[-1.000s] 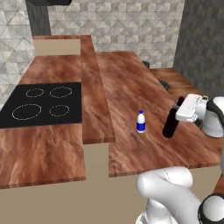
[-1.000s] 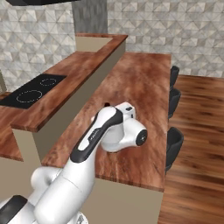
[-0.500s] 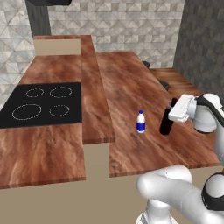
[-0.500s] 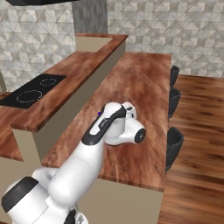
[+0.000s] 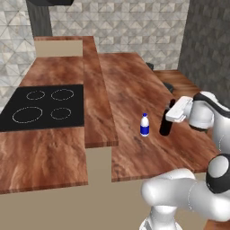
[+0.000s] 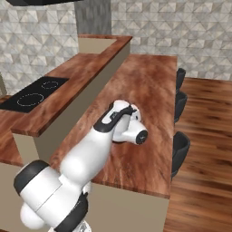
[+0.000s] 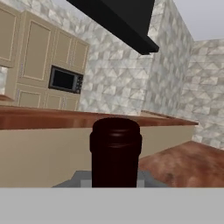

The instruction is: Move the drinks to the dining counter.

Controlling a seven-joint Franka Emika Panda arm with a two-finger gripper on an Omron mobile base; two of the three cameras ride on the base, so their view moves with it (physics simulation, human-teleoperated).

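Observation:
The slim black bottle (image 5: pixel 165 123) stands upright at the right side of the dining counter (image 5: pixel 130 85), with my gripper (image 5: pixel 171 114) shut on its upper part. Whether its base touches the wood I cannot tell. In the hand view the same black bottle (image 7: pixel 116 151) rises dark and wide between the fingers. A small blue-and-white bottle (image 5: pixel 144 125) with a blue cap stands on the counter just left of the held one. From the right base view my arm covers the gripper, above the dining counter (image 6: pixel 149 81).
A black cooktop (image 5: pixel 42 105) lies on the lower wood top at left, beyond the narrow raised ledge (image 5: pixel 96 90). Dark stools (image 6: pixel 180 149) line the counter's right edge over a wood floor. A range hood (image 7: pixel 118 19) and microwave (image 7: pixel 64 80) show ahead.
My gripper has carried the black bottle leftward over the counter, closer to the blue-and-white bottle. The blue-and-white bottle has stayed put.

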